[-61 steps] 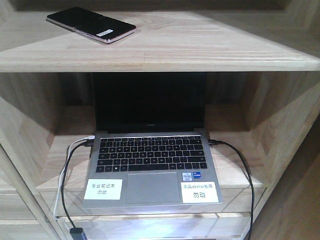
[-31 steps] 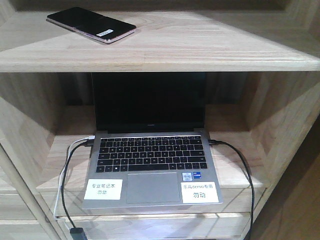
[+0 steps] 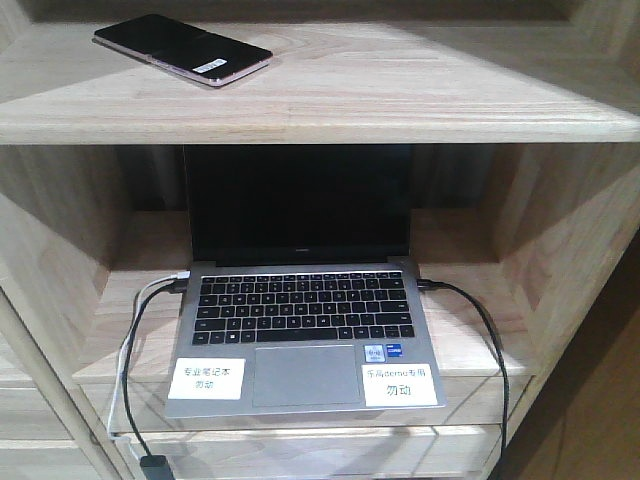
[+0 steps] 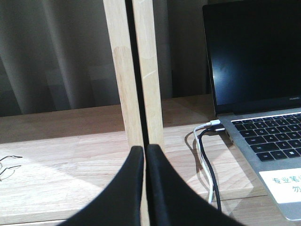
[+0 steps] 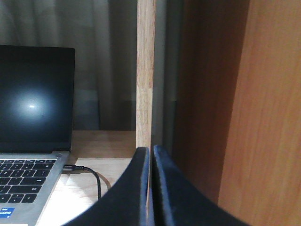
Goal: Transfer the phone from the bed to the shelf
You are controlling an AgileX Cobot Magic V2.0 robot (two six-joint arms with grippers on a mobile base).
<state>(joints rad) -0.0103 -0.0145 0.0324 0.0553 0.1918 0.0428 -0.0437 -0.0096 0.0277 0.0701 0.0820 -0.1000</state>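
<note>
The phone [image 3: 182, 48], a thin glossy black slab with a small white sticker and a pinkish edge, lies flat on the upper board of the light-wood shelf [image 3: 400, 95], at its left. No gripper touches it, and neither arm shows in the front view. In the left wrist view my left gripper [image 4: 145, 149] is shut with nothing between its black fingers, pointing at a shelf upright [image 4: 136, 70]. My right gripper [image 5: 151, 150] is also shut and empty, in front of another upright [image 5: 145, 70]. The bed is out of view.
An open silver laptop [image 3: 300, 330] with a black screen fills the compartment under the phone. A white and a black cable [image 3: 135, 340] run from its left side, a black cable [image 3: 480, 330] from its right. A reddish-brown panel [image 5: 268, 117] stands close on the right.
</note>
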